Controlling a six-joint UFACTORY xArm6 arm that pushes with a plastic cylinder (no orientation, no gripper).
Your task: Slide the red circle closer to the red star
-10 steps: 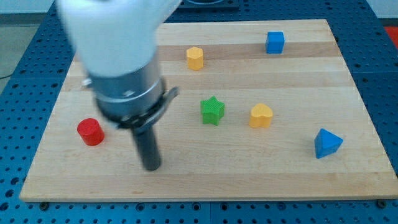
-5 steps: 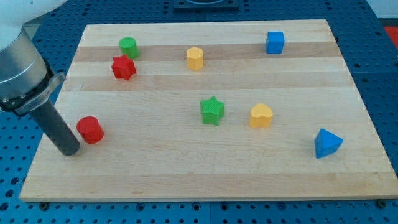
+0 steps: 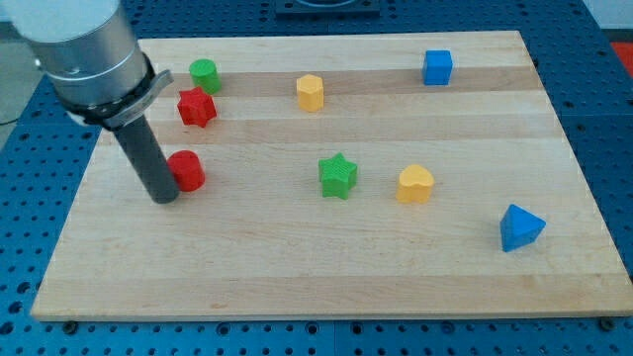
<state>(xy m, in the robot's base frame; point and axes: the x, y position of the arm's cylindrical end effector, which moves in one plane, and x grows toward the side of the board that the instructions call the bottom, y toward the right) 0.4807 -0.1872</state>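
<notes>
The red circle (image 3: 186, 170) lies on the wooden board (image 3: 316, 267) at the view's left. The red star (image 3: 196, 107) sits above it, a short gap away. My tip (image 3: 163, 196) rests on the board just left of the red circle and touches its left side. The rod rises from there up to the view's top left, where the arm's grey body hides the board's left edge.
A green circle (image 3: 204, 73) sits just above the red star. A yellow hexagon (image 3: 311, 92), a blue cube (image 3: 437, 67), a green star (image 3: 337, 176), a yellow heart (image 3: 415, 184) and a blue triangle (image 3: 519, 228) lie further to the view's right.
My tip swung to the left of the red circle, then moved up and right. The red circle has slid up and right with it, closer to the red star.
</notes>
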